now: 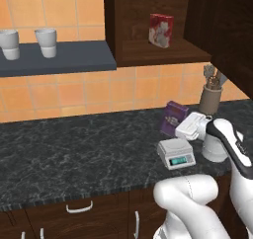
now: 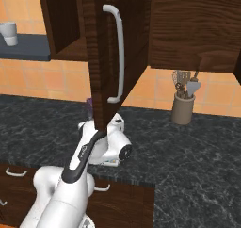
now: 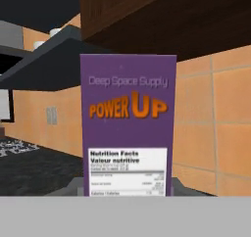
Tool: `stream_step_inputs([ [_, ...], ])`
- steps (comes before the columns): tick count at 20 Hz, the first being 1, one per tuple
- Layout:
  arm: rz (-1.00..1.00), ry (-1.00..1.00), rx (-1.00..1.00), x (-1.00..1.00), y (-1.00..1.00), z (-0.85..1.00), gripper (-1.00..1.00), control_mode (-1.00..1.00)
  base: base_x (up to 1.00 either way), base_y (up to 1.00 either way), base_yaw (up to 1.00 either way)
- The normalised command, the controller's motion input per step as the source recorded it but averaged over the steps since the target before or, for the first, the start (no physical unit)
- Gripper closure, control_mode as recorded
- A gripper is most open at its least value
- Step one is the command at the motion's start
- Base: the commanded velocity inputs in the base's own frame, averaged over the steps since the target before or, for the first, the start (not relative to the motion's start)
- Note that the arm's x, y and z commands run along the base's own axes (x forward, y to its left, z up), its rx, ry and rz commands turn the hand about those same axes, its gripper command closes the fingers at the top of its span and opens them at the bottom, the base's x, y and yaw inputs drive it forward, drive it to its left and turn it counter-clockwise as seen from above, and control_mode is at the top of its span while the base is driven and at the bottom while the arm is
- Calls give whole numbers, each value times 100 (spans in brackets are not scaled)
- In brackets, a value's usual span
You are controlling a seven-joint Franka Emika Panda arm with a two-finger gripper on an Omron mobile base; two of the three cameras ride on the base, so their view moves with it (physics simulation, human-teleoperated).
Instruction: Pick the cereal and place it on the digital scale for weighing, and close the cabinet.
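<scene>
The purple cereal box [image 1: 174,117] stands upright on the dark counter, just behind the digital scale [image 1: 176,153], a flat light-grey square with a greenish display. My gripper [image 1: 183,127] reaches the box from the right. In the hand view the cereal [image 3: 127,128] sits close and centred, and my gripper [image 3: 126,184] has a finger against each of its side edges, apparently shut on it. The cabinet [image 1: 143,48] above is open. Its door [image 2: 101,57], with the silver bar handle [image 2: 117,52], swings out over the arm.
A red box [image 1: 161,29] stands inside the open cabinet. A utensil holder [image 1: 210,97] sits at the counter's back right. Two white cups [image 1: 46,42] rest on the dark wall shelf [image 1: 64,58] to the left. Drawers [image 1: 79,208] run below the counter edge.
</scene>
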Motion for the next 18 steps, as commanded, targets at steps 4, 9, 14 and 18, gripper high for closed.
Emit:
stream_step_inputs([
  [4, 10, 0, 0, -8, -29, -14, 100, -100, 0, 0, 0],
  [9, 7, 0, -2, -3, -16, -10, 100, -100, 0, 0, 0],
  [14, 7, 0, -6, -17, -13, -35, 100, -100, 0, 0, 0],
  [18, 1, 1, -5, 13, -1, -39, 100, -100, 0, 0, 0],
])
